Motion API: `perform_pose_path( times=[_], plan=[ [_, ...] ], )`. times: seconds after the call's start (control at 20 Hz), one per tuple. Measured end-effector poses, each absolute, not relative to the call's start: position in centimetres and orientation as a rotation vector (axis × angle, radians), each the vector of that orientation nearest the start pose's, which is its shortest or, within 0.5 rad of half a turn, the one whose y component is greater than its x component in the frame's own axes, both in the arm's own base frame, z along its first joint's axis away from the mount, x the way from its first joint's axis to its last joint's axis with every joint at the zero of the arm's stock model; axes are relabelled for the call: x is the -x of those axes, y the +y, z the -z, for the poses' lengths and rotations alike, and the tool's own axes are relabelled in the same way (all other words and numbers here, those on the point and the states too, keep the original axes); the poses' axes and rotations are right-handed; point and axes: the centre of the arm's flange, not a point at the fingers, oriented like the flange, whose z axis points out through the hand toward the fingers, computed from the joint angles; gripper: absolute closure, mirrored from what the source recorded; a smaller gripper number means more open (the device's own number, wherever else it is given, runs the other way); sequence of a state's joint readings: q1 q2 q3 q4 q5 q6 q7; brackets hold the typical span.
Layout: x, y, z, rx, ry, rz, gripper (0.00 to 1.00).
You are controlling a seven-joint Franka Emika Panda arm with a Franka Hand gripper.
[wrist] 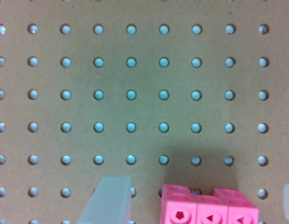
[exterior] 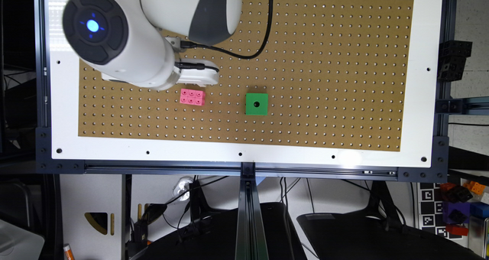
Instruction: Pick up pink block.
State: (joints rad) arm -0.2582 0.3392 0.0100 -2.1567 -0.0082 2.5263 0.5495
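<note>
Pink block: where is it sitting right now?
In the exterior view the pink block lies on the pegboard, to the exterior view's left of the green cube, just below the white pincer.

Pink block point(exterior: 192, 96), green cube point(exterior: 256, 104), brown pegboard point(exterior: 328, 80)

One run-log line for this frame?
phase: approach | gripper: open, above and to one side of pink block | block: on pegboard, not gripped | green cube: apart

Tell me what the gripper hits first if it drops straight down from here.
Probably the pegboard: the pink block sits to one side of the open gripper. Exact alignment is uncertain, since depth is unclear.
</note>
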Motion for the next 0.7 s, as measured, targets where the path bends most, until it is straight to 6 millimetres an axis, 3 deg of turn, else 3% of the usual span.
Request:
perform_pose_path(
  times=[0.35, 0.55, 0.7],
  plan=[
    [-56.3, -13.7, -24.8, 2.894, 1.197, 0.074, 0.00],
    [-56.3, -13.7, -20.5, 2.893, 1.197, 0.062, 0.00],
    [-56.9, -13.8, -19.3, 2.892, 1.197, 0.064, 0.00]
  ],
)
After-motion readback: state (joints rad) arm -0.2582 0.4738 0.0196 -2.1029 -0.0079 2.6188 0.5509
